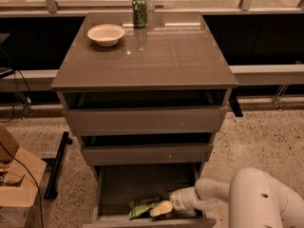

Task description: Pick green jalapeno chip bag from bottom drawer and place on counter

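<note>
The green jalapeno chip bag lies flat in the open bottom drawer, near its front edge. My gripper reaches into the drawer from the right on a white arm, its pale tip right against the bag's right end. The counter is the glossy grey-brown top of the cabinet, above all three drawers.
A cream bowl and a green soda can stand at the counter's back. The two upper drawers are partly pulled out over the bottom one. A cardboard box and a black bar sit on the floor at left.
</note>
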`<action>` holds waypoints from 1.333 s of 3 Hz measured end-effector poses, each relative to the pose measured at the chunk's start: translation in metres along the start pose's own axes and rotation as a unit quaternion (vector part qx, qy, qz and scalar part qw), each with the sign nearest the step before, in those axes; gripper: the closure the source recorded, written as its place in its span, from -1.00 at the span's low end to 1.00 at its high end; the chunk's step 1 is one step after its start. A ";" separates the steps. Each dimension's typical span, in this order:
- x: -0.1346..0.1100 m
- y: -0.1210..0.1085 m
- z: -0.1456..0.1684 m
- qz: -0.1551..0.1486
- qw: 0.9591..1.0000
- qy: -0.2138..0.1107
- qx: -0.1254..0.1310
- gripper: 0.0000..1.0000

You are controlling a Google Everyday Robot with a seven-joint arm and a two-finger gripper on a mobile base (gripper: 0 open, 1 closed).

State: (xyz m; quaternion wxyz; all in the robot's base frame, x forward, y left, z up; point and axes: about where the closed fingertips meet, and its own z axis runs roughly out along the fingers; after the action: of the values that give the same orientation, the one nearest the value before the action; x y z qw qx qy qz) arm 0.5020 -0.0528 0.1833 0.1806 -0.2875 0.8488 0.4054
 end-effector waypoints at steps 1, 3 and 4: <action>0.012 -0.011 0.010 0.034 0.999 -0.017 -0.001 -0.46; 0.011 -0.007 0.015 0.040 0.999 -0.031 -0.009 0.47; 0.007 0.000 0.013 0.035 0.998 -0.041 -0.010 0.91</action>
State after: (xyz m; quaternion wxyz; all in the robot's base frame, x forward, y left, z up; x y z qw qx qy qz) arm 0.4974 -0.0451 0.1713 0.1979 -0.2421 0.8460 0.4319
